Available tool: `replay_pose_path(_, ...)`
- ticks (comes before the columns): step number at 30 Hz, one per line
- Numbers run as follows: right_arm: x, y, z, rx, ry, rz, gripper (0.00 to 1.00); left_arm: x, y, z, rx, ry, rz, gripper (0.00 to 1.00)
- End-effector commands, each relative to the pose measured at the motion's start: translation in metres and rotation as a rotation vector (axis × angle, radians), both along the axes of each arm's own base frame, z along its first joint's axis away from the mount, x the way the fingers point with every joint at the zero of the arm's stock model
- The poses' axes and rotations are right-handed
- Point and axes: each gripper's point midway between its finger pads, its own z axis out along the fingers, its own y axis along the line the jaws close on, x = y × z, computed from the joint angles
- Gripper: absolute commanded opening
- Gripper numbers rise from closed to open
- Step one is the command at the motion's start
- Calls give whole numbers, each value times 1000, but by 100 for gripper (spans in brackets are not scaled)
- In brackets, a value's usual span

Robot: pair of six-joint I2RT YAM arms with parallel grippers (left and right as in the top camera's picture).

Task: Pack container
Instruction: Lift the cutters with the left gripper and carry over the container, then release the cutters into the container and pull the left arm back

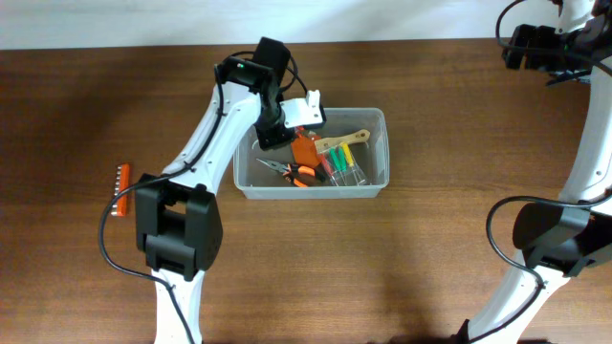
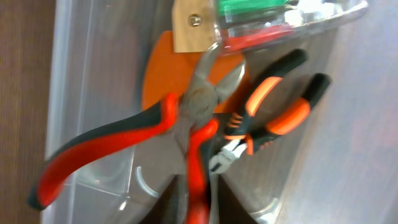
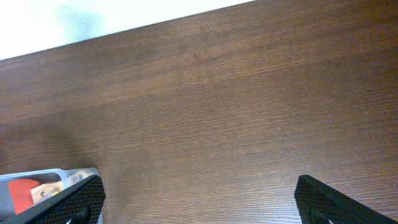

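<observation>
Item: my left claw (image 1: pixel 273 134), grip unreadable, inside container (image 1: pixel 382 143).
Hazard: red pliers (image 2: pixel 149 124), handle at lower-left rim, may tip out.

Container (image 2: pixel 81 74) cropped, red pliers (image 2: pixel 124 138) blurred

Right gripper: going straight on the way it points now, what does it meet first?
Bare wooden table, most likely. The right gripper, jaws wide open, faces plain wood; the container shows only at the view's lower left, off that line.
</observation>
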Motion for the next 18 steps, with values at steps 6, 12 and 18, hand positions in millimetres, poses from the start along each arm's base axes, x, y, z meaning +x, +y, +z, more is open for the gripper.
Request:
replay_pose_path(6, 0, -1, -5, 10, 11, -8, 98, 4, 18, 13, 14, 9, 158, 79)
replay_pose_path(12, 0, -1, -5, 9, 11, -8, 98, 28, 59, 85, 138, -168, 467, 71)
replay_pose_path(18, 0, -1, -5, 10, 11, -8, 99, 25, 85, 133, 91, -208, 579, 99)
